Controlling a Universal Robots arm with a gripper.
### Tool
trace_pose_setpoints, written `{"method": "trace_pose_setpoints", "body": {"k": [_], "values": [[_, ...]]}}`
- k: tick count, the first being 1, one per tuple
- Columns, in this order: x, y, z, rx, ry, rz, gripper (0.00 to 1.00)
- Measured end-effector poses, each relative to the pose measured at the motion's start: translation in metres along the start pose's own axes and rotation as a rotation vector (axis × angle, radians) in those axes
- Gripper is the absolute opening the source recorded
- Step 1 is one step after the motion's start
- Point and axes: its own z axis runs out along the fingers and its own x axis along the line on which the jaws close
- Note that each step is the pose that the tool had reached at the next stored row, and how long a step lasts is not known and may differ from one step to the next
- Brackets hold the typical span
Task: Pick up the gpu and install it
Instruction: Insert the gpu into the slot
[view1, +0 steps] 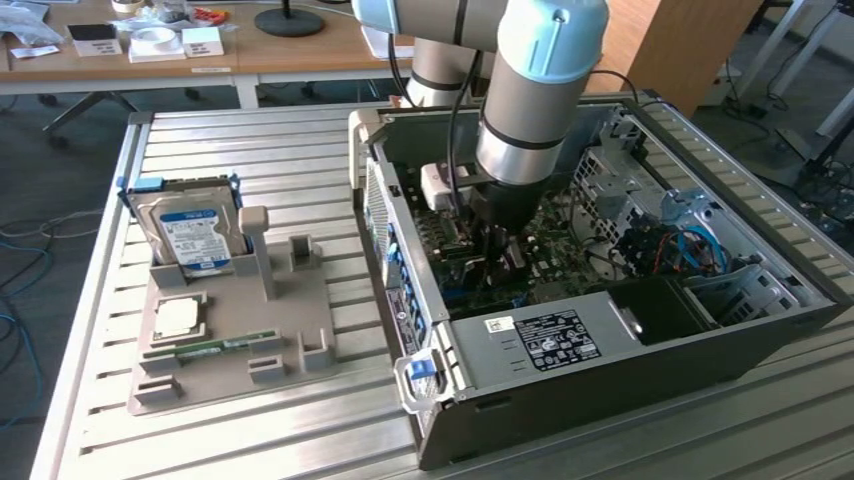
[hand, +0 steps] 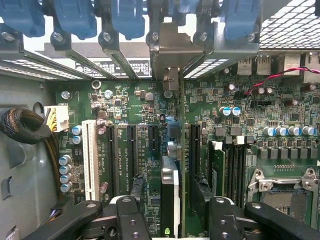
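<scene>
Gripper (hand: 170, 200) open around gpu (hand: 170, 195) edge-on at motherboard (hand: 280, 130), black slots either side; hard drive (view1: 194, 235) well apart on tray (view1: 310, 318)

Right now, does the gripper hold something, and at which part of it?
No. The gripper is open around the gpu, its fingers clear of the card's two flat faces, at the motherboard.

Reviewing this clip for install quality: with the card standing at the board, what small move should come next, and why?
Probably a short, straight push down. In the wrist view the gpu stands edge-on at the motherboard between the open fingers, its bracket near the rear slot opening. Whether the edge is already seated cannot be told.
</scene>
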Motion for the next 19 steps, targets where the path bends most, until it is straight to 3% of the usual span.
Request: {"method": "trace_pose_setpoints", "body": {"k": [8,19], "values": [[0.0,-0.0003,-0.0088,0.0,0.0005,0.0,0.52],[-0.001,-0.0012,-0.0379,0.0001,0.0006,0.0,0.52]]}}
